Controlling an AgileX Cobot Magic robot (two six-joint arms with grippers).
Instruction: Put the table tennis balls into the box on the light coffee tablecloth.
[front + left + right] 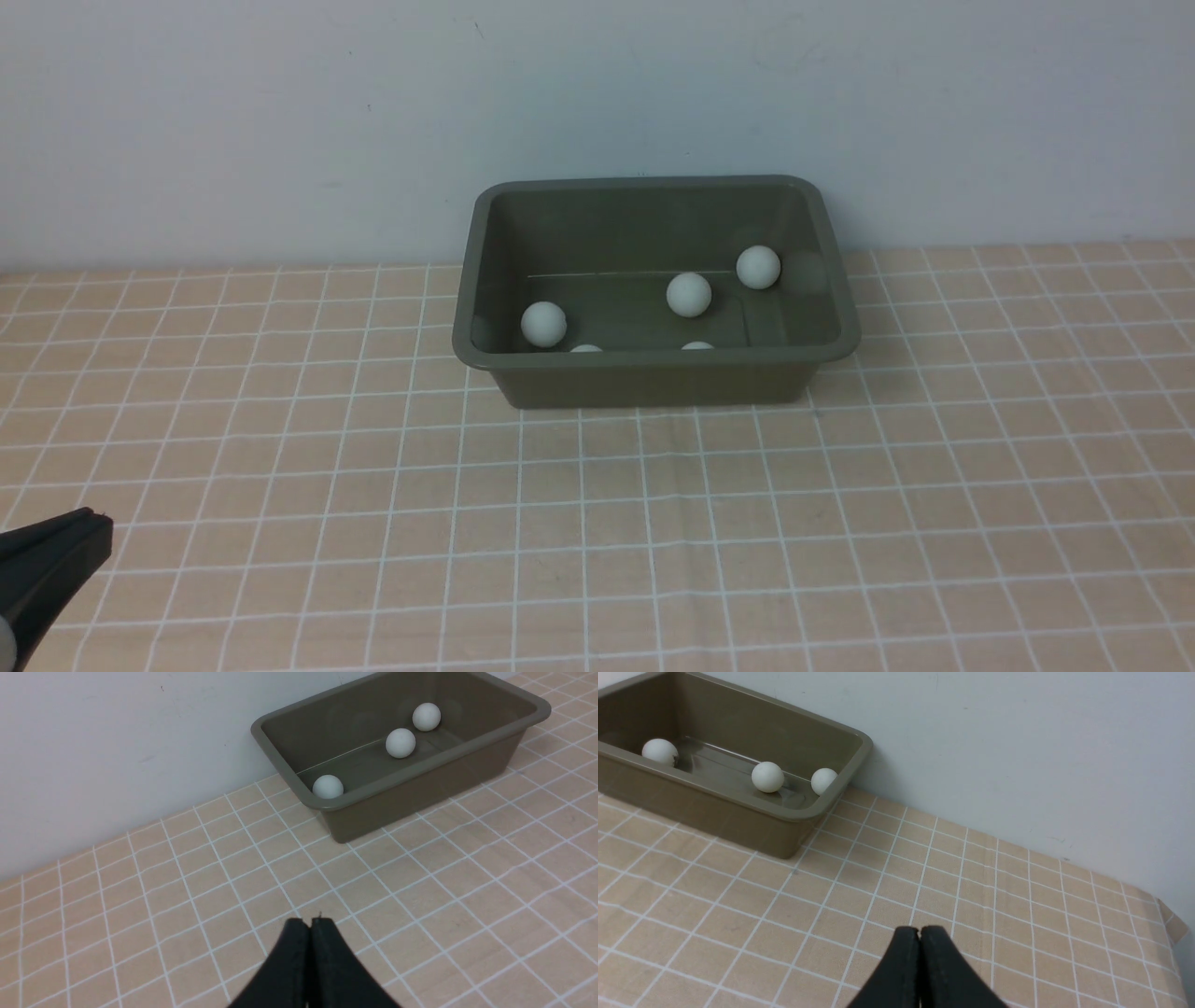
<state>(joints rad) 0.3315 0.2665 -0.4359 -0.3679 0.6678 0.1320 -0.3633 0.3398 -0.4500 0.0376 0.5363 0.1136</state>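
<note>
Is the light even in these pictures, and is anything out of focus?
Front view: soft, even light, the box dark inside; balls look sharp. Left wrist view: fingers nearly black, little detail. Right wrist view: balls cleanly outlined, no strong glare.

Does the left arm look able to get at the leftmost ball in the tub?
Probably yes: the tub is open-topped, nothing covers that ball, though the left gripper is shut.

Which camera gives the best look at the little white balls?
The front view: five balls show inside the box, two of them only as tops above its near rim. The left wrist view and the right wrist view show three balls each, the box's near wall hiding part of its inside.
</note>
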